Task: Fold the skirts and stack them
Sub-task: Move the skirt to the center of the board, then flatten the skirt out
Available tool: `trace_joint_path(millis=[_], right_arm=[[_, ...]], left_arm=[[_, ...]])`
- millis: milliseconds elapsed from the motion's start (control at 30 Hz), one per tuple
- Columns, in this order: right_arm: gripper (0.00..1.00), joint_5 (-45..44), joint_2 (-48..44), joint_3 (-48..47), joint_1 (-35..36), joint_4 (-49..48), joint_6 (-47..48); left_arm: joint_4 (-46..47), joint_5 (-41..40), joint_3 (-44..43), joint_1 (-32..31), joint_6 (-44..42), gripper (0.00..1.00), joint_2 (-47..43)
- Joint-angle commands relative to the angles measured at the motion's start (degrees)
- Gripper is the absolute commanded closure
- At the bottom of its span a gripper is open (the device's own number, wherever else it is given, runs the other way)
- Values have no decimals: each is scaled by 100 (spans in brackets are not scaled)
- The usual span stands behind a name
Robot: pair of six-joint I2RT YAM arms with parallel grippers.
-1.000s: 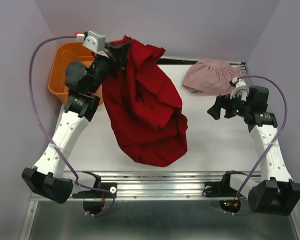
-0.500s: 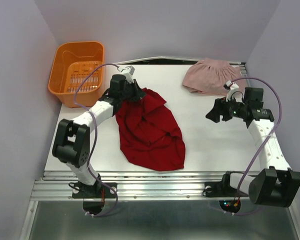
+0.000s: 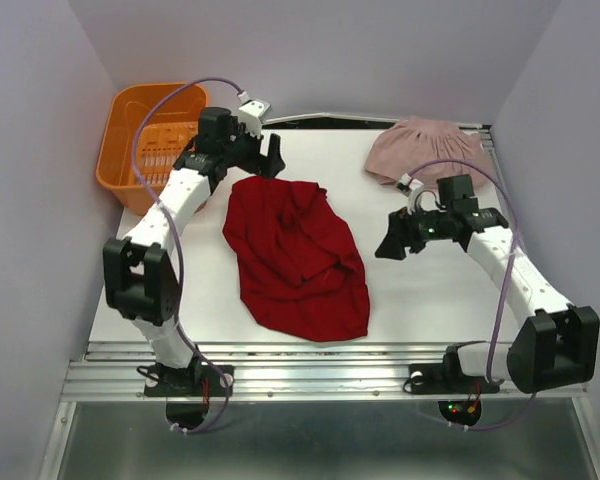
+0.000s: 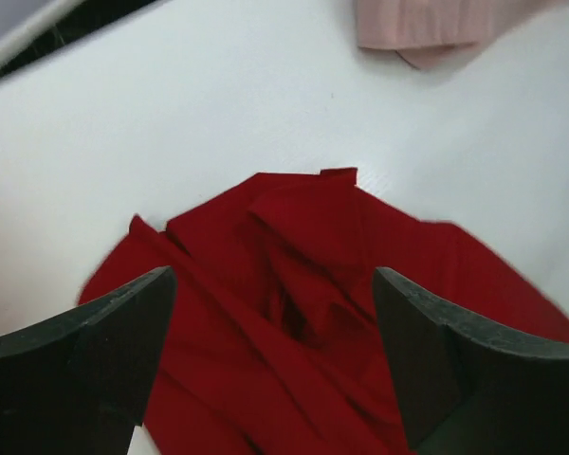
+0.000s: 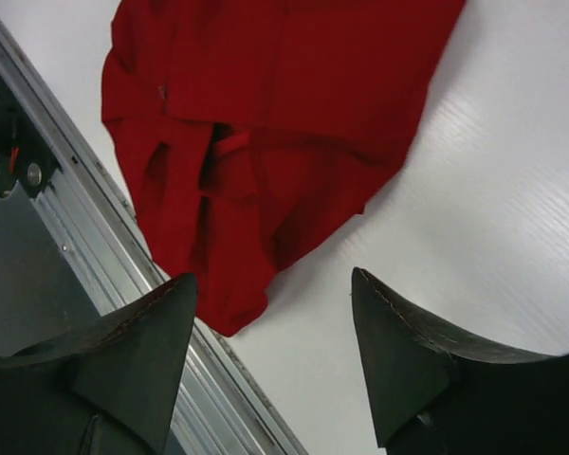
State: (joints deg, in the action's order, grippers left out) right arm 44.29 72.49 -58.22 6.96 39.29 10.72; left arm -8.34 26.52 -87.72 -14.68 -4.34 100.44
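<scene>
The white table (image 3: 420, 300) carried a deep red skirt (image 3: 295, 260), lying crumpled and unfolded left of its middle. Well apart from the deep red skirt, off to its far right, lay a pale pink skirt (image 3: 425, 150), bunched in ruffles. Beyond the deep red skirt to the left stood an orange basket (image 3: 120, 150), at the table's corner.

The left arm (image 3: 173, 208) and right arm (image 3: 520, 280) wear white shells between black joint housings, each trailed by a purple cable (image 3: 499, 310) (thin, glossy). The left gripper (image 4: 273, 275) and right gripper (image 5: 274, 277) have matte black, wedge-shaped fingers (image 4: 85, 351).
</scene>
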Motion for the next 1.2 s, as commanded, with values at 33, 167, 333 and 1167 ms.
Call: trace_joint_path(millis=[33, 167, 333, 1167], right_arm=[[24, -368, 511, 38, 762, -491, -483], [22, -657, 1160, -207, 876, -510, -553], [38, -1045, 1829, -444, 983, -580, -703], [72, -1354, 1137, -673, 983, -203, -246]], left_arm=[[-2055, 793, 316, -210, -4675, 5, -1509], [-2577, 443, 1876, -929, -6893, 6, -2509], [-2322, -58, 2961, -1808, -8194, 6, -2899], [-2022, -659, 2427, -2980, -8102, 75, -1553]])
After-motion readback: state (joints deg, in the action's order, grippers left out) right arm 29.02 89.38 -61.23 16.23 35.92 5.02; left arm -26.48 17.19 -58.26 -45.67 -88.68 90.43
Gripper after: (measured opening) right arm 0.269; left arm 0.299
